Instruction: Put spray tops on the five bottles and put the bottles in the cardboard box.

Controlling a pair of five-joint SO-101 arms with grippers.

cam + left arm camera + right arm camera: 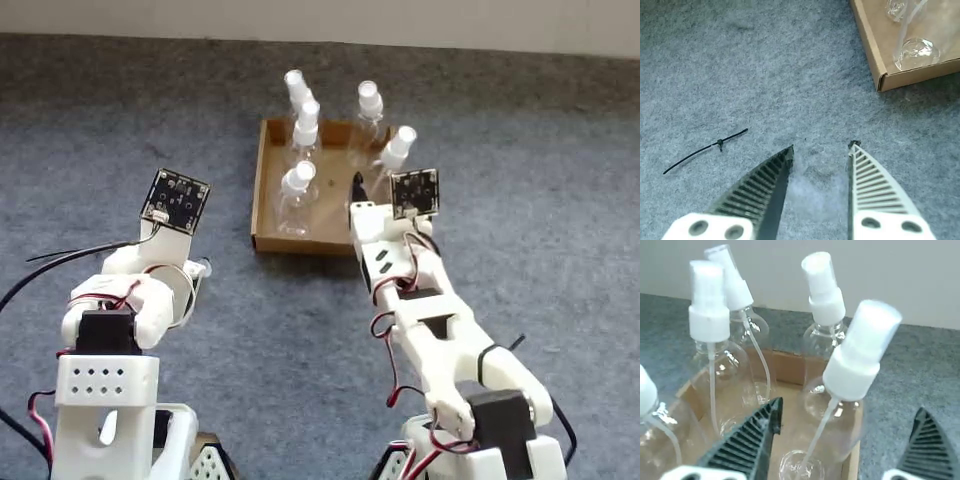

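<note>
Right tool (pixel 847 409) spread, nothing held; a tilted bottle (pixel 855 360) stands just ahead, in the box (pixel 790 367) corner. All five bottles are capped and boxed. Left tool (pixel 822 146) spread over carpet (pixel 740 75). Withdrawal is best made straight back, so the leaning bottle is not clipped.

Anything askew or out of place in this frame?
The bottle in front of the open right gripper leans, its spray top tilted sideways. A stray black cable tie lies on the carpet near the left gripper.

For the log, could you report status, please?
Left gripper open, empty. Right gripper open by tilted bottle. Five topped bottles in cardboard box. Cable tie aside.
</note>
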